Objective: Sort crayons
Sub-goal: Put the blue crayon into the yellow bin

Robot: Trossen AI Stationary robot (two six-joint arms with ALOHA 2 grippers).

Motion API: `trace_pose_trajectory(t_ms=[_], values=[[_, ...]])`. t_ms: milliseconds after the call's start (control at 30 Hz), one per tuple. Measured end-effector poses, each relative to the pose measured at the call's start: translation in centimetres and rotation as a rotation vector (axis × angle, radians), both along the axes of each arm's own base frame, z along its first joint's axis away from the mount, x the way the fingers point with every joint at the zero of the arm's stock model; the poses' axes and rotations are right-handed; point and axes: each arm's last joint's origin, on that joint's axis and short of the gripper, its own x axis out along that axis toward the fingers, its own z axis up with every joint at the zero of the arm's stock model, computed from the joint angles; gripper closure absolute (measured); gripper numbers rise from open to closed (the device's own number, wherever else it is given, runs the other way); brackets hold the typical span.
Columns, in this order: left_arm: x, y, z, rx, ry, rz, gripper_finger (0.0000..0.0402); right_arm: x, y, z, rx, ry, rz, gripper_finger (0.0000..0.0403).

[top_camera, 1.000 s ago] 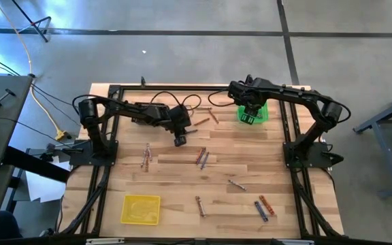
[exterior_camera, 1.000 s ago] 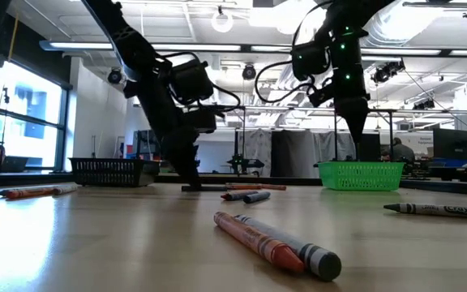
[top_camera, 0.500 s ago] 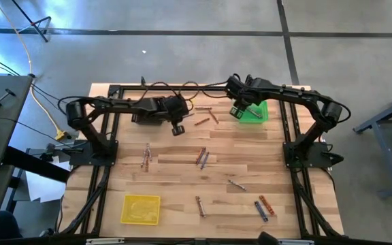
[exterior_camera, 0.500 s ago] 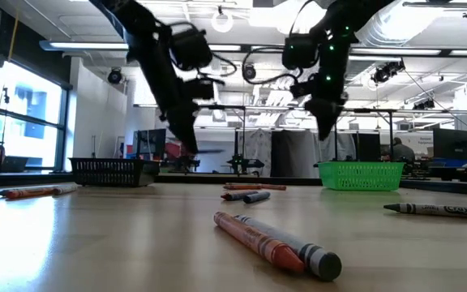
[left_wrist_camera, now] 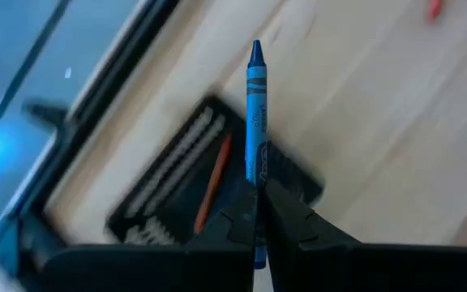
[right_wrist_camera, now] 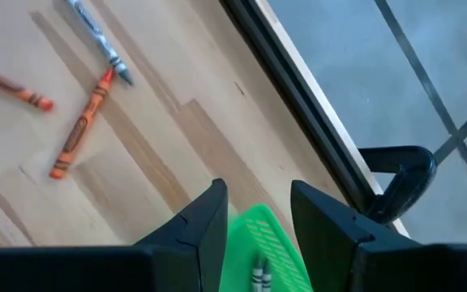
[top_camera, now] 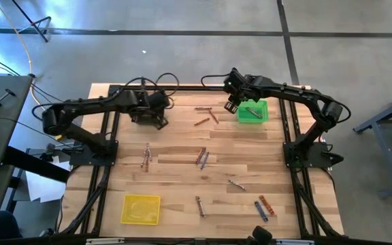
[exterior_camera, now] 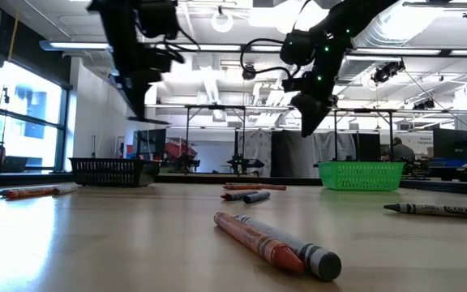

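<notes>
My left gripper [left_wrist_camera: 258,203] is shut on a blue crayon [left_wrist_camera: 254,105] and hangs above the black tray [left_wrist_camera: 169,174], which holds an orange crayon [left_wrist_camera: 214,180]. In the high view it [top_camera: 158,107] is at the far left. My right gripper [right_wrist_camera: 258,195] is open and empty, in the air beside the green tray [top_camera: 252,111]. That tray holds two grey crayons [right_wrist_camera: 258,277]. Several crayons lie loose on the table, among them one pair [top_camera: 201,158] in the middle and another pair [top_camera: 264,206] at the near right. My left gripper pinches the blue crayon's blunt end part [left_wrist_camera: 255,174] between its two fingers. The crayon lies along the fingers, and its pointed tip [left_wrist_camera: 254,50] sticks out ahead of them. It is lifted clear, above the black tray.
A yellow tray [top_camera: 141,208] sits at the near left. Two orange crayons [right_wrist_camera: 78,130] and a grey one [right_wrist_camera: 97,34] lie near the green tray. An orange and a blue crayon [exterior_camera: 276,245] lie close to the low camera. Black cables loop along the far edge [top_camera: 182,87].
My left gripper has risen from the table's middle and gone toward the far left, to above the black tray. My right gripper has moved from above the green tray toward the table's left, to just beside the tray.
</notes>
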Motion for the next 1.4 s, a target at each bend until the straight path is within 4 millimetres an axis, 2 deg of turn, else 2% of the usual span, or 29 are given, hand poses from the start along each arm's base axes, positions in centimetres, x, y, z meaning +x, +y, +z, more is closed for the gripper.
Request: trace_pose_trajectory(t_ms=[167, 333, 467, 600, 800, 967, 1100, 1300, 1400], values=[[-2.3, -1.8, 0.3, -0.160, 0.044, 0.081, 0.0401, 0.1, 0.0, 0.1, 0.004, -0.029, -0.030, 0.0272], [-3.3, -5.3, 1.0, -0.338, 0.052, 0.086, 0.0401, 0.1, 0.0, 0.1, 0.007, -0.035, -0.039, 0.0272], [-3.2, -9.0, 1.4, -0.492, 0.002, 0.076, 0.0401, 0.1, -0.1, 0.0, 0.006, -0.035, -0.040, 0.0272], [-3.3, -13.6, 1.5, -0.587, -0.016, 0.115, 0.0401, 0.1, -0.1, 0.1, 0.003, -0.038, -0.038, 0.0272], [-4.6, -20.0, 1.6, -0.719, -0.046, 0.218, 0.0401, 0.4, -0.3, 0.3, -0.028, -0.056, -0.006, 0.0272], [-5.5, -24.2, 2.0, -0.861, -0.113, 0.204, 0.0401, 0.6, -0.3, 0.4, -0.043, -0.069, 0.006, 0.0272], [-6.3, -25.9, 2.3, -0.940, -0.087, 0.146, 0.0401, 0.7, -0.4, 0.4, -0.049, -0.078, 0.005, 0.0272], [-7.2, -26.8, 2.3, -0.957, -0.059, 0.182, 0.0401, 0.7, -0.4, 0.5, -0.046, -0.096, -0.016, 0.0272], [-7.0, -27.3, 2.1, -0.972, -0.066, 0.180, 0.0401, 0.7, -0.5, 0.5, -0.045, -0.106, -0.026, 0.0272]])
